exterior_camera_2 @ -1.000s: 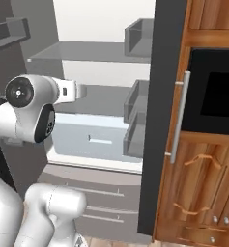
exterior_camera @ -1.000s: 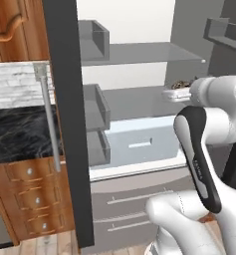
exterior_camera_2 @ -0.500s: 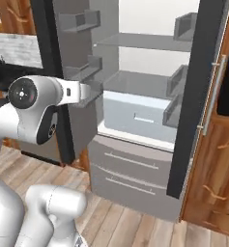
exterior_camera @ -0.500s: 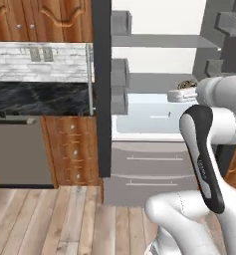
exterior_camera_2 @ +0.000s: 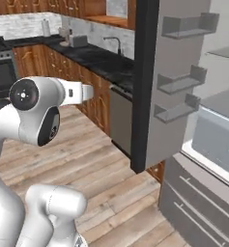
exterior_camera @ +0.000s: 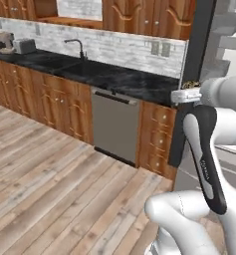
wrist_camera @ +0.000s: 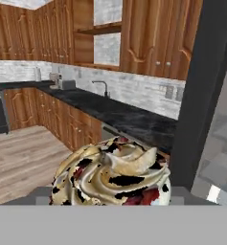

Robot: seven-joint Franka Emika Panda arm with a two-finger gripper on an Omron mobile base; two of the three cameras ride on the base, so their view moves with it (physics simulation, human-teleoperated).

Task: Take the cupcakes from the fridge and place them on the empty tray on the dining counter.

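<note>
Right up against the hand camera sits a cupcake [wrist_camera: 112, 174], pale swirled frosting with red bits and dark patches, so close it blocks the fingertips. That closeness is the giveaway: it's sitting between the jaws of the gripper [wrist_camera: 112, 198], which stand fairly wide because the cupcake is a chunky thing to pinch. So I'd call it held, not just parked in front of the lens. In the left base view you can just make out a small dark speck [exterior_camera: 191, 84] on top of the white hand, which looks like the same cupcake riding along, though it's too small to be sure.

The fridge [exterior_camera_2: 183, 96] is off to the side with its door [exterior_camera_2: 157, 72] hanging open, door shelves bare, white inside visible past it. Makes sense to leave it open, since there's supposed to be a second cupcake in there; I can't spot it from here.

Ahead is the wall counter [exterior_camera: 114, 79] with the sink faucet [exterior_camera: 80, 47] and the steel dishwasher [exterior_camera: 114, 124] under it, plus lots of wood floor [exterior_camera: 55, 174].

My guess is the arm keeps the cake tucked in close and level so it rides steady on the way to the tray. Frosting side up matters; any tilt could make it slip.
</note>
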